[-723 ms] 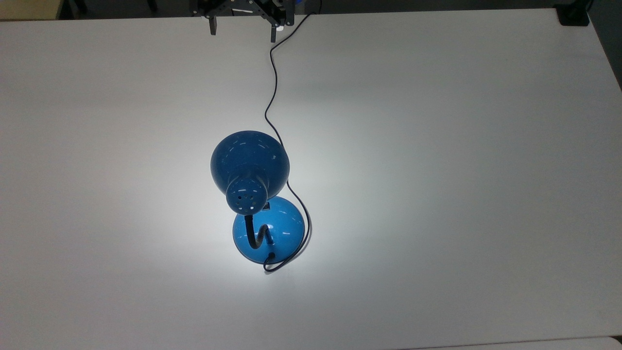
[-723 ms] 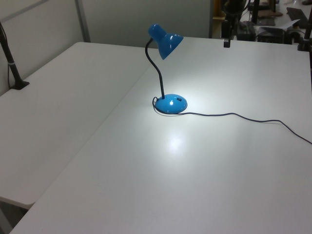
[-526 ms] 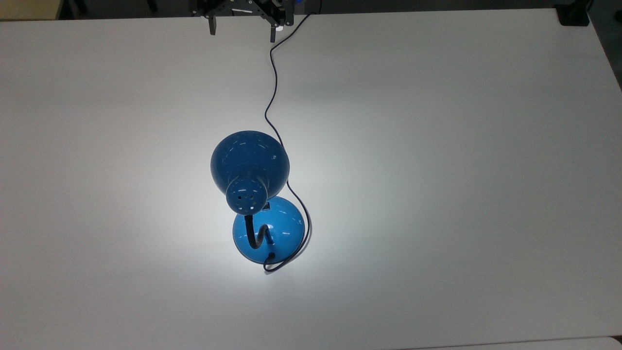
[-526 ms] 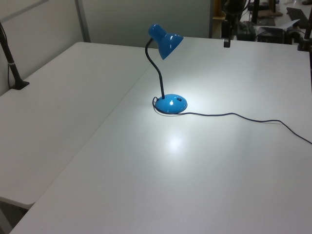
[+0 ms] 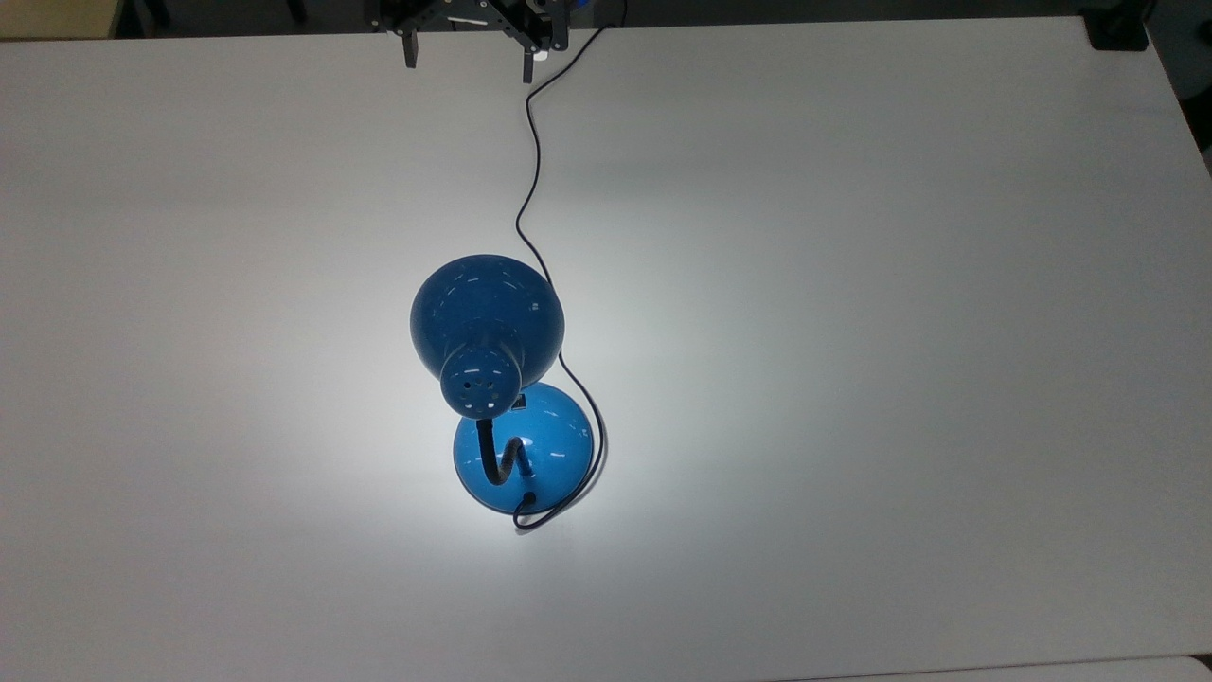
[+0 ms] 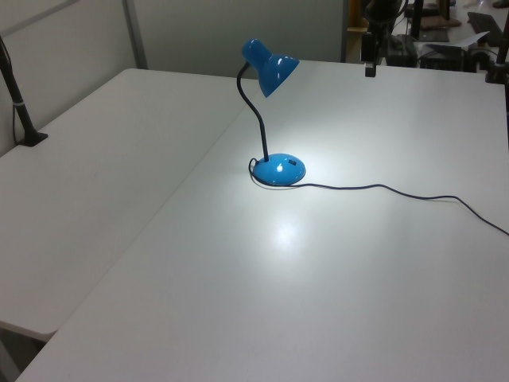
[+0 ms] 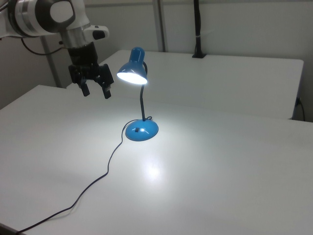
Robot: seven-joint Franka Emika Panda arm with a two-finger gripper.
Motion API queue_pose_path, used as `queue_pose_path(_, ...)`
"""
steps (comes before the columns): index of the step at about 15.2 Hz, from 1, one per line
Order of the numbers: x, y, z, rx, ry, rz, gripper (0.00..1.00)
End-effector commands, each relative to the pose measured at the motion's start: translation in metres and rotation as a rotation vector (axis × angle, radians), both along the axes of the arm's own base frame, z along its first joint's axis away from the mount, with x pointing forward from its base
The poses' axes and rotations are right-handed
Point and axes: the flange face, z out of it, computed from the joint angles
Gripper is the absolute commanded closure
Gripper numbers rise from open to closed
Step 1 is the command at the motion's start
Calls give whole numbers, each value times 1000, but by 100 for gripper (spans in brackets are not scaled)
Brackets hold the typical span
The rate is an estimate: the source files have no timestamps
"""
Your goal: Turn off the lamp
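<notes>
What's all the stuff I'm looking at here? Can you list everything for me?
lamp: one, glossy blue with a black bendy neck, standing mid-table, lit and casting a bright patch on the table.
cord: one, thin, black, running from the lamp's base across the table toward the right view's lower left.
table: white, large, under everything.
pole: one, black, clamped at the table's far edge in the right view.
robot arm: one, white and black, at the right view's upper left.
gripper: one, black, fingers apart, hanging above the table, apart from the lamp.
</notes>
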Motion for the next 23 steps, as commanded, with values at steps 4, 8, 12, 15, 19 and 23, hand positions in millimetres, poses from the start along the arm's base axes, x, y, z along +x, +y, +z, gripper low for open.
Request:
queue_pose_path(4, -3, 0, 3, 2, 11, 3, 0)
queue_pose_path(8, -3, 0, 2, 2, 13, 6, 4)
queue_pose_path(12, -2, -1, 2, 8, 15, 58, 49)
queue_pose_path(15, -2, 0, 1, 15, 16, 62, 91)
queue_pose_path(19, -1, 1, -2, 19, 22, 63, 100)
queue_pose_path(23, 1, 2, -3, 28, 15, 90, 100)
